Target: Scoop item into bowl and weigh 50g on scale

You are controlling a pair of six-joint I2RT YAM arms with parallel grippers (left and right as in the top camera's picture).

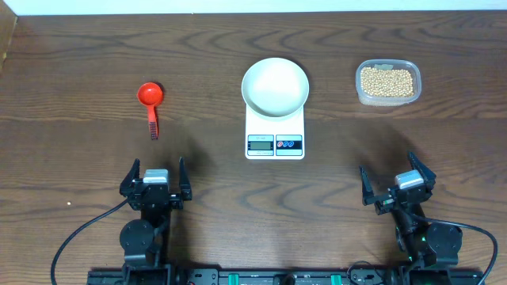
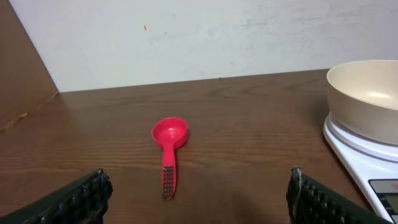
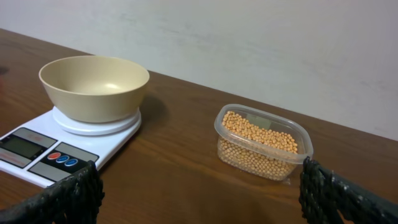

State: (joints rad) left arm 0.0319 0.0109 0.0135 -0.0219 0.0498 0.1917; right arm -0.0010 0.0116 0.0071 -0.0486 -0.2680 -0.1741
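Dark wooden table (image 1: 79,47) carries the scale (image 1: 274,127), backed by pale wall (image 2: 186,37).

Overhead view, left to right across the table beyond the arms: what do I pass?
Red scoop → scale with the white bowl on it → clear tub of beans.

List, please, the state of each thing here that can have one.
bowl: empty, upright on the scale.
scale: bearing the bowl, display unreadable.
beans: all in the clear tub.
clear tub: uncovered, upright.
red scoop: empty, lying ungrasped.
left gripper: open, empty.
right gripper: open, empty.
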